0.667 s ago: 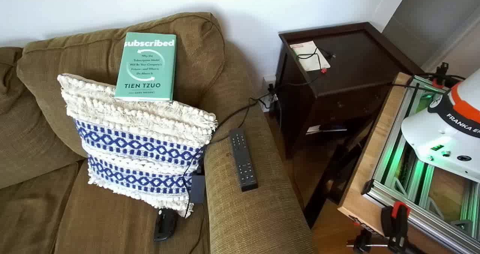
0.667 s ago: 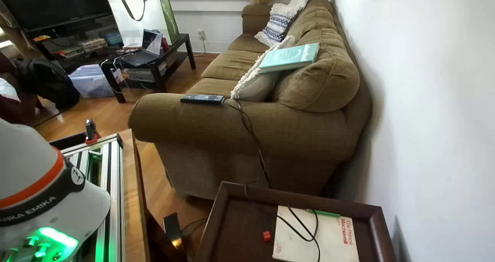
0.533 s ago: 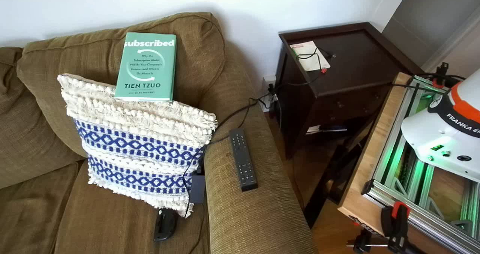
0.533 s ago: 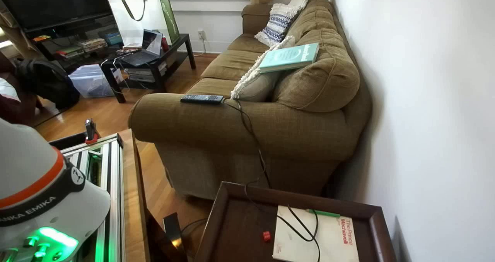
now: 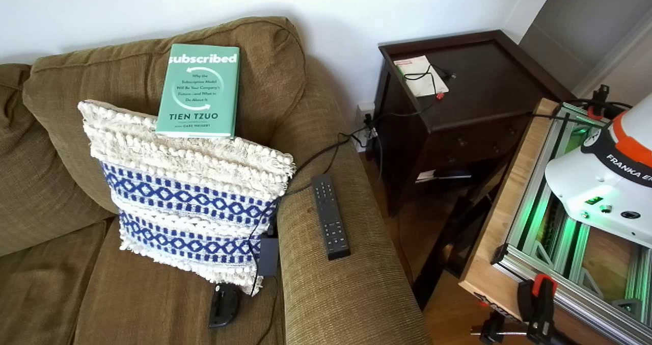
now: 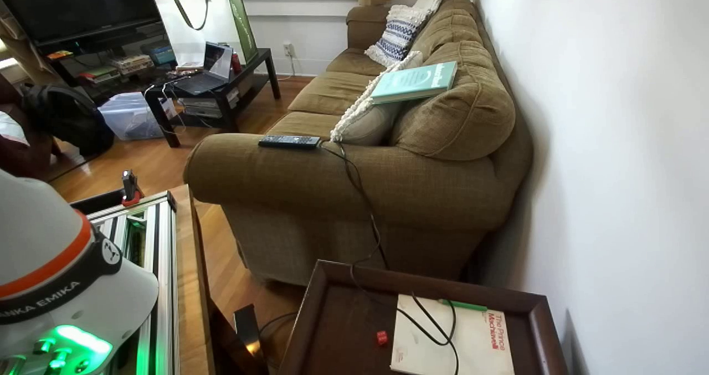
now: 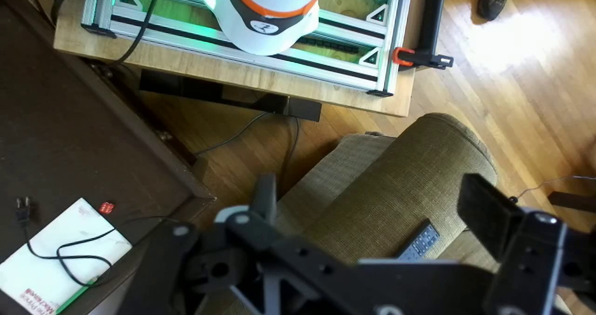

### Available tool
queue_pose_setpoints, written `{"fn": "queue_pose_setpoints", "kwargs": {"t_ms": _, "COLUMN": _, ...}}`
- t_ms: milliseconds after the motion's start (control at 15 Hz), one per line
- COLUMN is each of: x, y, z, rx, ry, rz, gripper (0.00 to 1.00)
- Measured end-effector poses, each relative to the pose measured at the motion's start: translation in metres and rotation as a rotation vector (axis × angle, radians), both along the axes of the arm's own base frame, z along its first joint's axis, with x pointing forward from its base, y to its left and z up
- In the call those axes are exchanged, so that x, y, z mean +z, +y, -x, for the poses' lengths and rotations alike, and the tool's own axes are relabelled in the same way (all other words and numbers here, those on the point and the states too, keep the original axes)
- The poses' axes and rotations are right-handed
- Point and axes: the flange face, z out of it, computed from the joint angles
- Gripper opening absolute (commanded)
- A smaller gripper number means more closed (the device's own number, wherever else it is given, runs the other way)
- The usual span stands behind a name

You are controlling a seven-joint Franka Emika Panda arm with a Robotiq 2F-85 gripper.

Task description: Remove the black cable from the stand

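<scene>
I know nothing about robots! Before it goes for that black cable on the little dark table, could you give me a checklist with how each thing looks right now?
1. Gripper open: ok; its fingers stand wide apart in the wrist view.
2. Black cable between the fingers: not ok; it lies off to one side, on the stand.
3. Plug out of any socket: ok; its bare prongs show.
4. Cable clear of the green pen or pencil: cannot tell; they meet or nearly meet at the edge of the paperback.
5. Cable's other end loose: cannot tell; it runs over the stand's rim and gets lost among cords by the sofa.
</scene>
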Motion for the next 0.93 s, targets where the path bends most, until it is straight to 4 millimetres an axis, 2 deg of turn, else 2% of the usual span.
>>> {"fn": "queue_pose_setpoints", "kwargs": {"t_ms": 267, "x": -0.001, "y": -0.001, "z": -0.002, "rx": -0.001, "ry": -0.007, "rz": 0.013, "gripper": 1.00}}
{"fn": "queue_pose_setpoints", "kwargs": {"t_ms": 467, "x": -0.009, "y": -0.005, "z": -0.018, "rx": 0.029, "ry": -0.060, "rz": 0.110, "gripper": 1.00}}
{"fn": "queue_pose_setpoints", "kwargs": {"t_ms": 667, "x": -0.033, "y": -0.011, "z": -0.044, "rx": 0.093, "ry": -0.102, "rz": 0.203, "gripper": 1.00}}
{"fn": "queue_pose_setpoints", "kwargs": {"t_ms": 933, "x": -0.081, "y": -0.029, "z": -0.083, "rx": 0.219, "ry": -0.128, "rz": 0.253, "gripper": 1.00}}
